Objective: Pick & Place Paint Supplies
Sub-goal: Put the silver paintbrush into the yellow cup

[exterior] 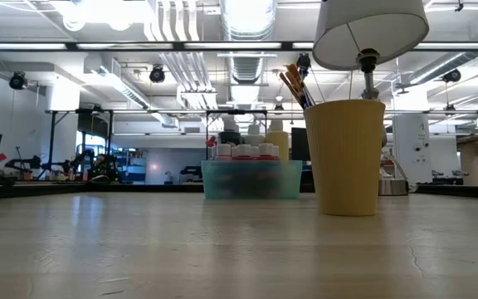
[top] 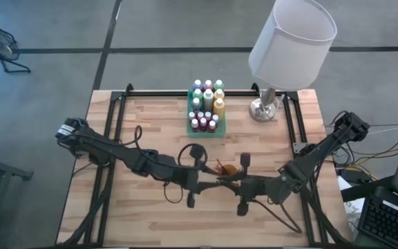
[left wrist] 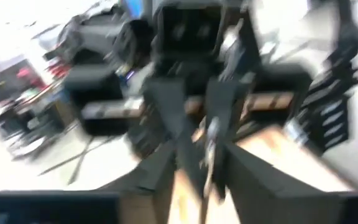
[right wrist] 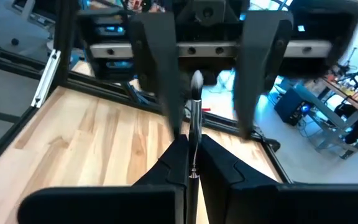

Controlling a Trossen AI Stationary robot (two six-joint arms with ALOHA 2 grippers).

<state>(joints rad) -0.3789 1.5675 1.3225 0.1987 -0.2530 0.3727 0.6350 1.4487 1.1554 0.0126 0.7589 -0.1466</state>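
Above the table's middle my two grippers face each other with a thin paintbrush [right wrist: 195,106] between them. My right gripper [right wrist: 191,140] is shut on it. My left gripper [top: 209,178] is open; its two fingers [right wrist: 160,62] stand either side of the brush's far end, with a gap on both sides. The left wrist view is blurred and shows the brush [left wrist: 210,140] between that gripper's own fingers. An orange-yellow cup [exterior: 344,154] holds more brushes [exterior: 297,83]. Small paint bottles [top: 206,104] stand in a green tray [exterior: 251,181] at the far middle. My right gripper pinches the paintbrush between its two fingertips at the lower part of its silver metal section [right wrist: 194,146]. The brush runs on along the fingers' line, its grey tip [right wrist: 196,78] pointing away toward the left gripper. The fingers come roughly level from the table's right. The brush is clear of the table.
A lamp with a white shade [top: 292,41] and a metal foot [top: 263,109] stands at the far right, beside the tray. The cup [top: 230,169] sits right under the two grippers. Bare wood lies on the table's near side [top: 150,221] and far left.
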